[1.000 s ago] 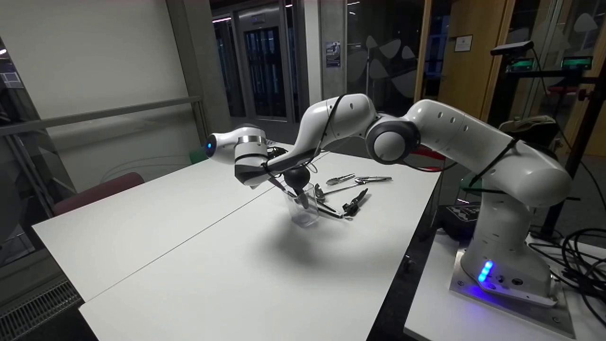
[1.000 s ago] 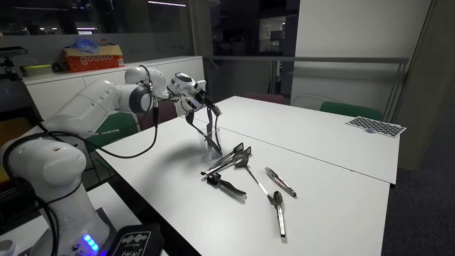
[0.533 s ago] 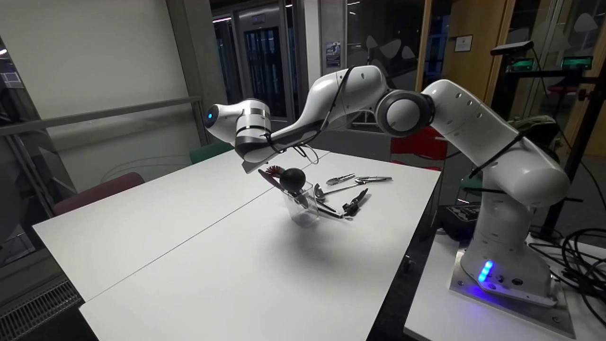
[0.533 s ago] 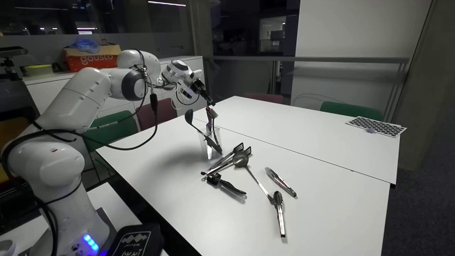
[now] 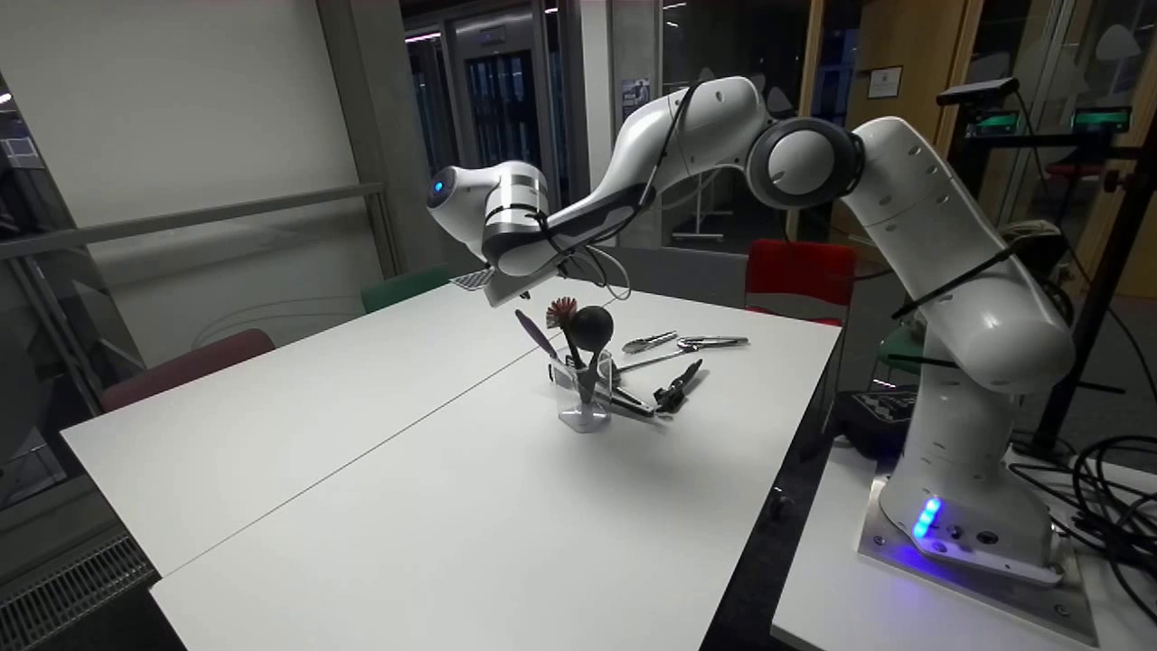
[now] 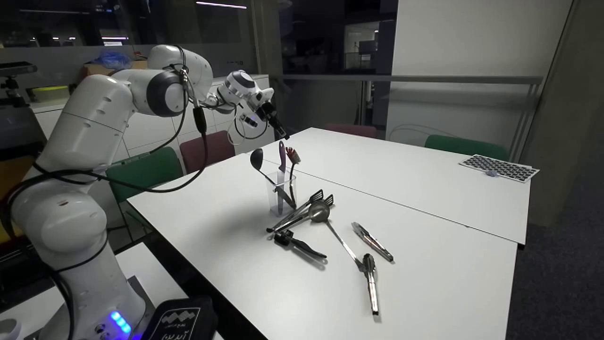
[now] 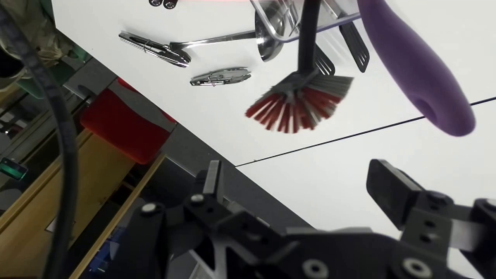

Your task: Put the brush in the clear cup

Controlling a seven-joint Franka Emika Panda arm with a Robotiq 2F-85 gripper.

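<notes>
Both exterior views show clear cup holding brush, ladle, purple-handled utensil; gripper gapes wide.

Dark glass with a strip light showing in it. White table, seam across; red chair, maroon chairs, green chairs around it. Metal rail crosses pale wall, slatted grille low on same side. Wooden door, white cabinets in background.
</notes>
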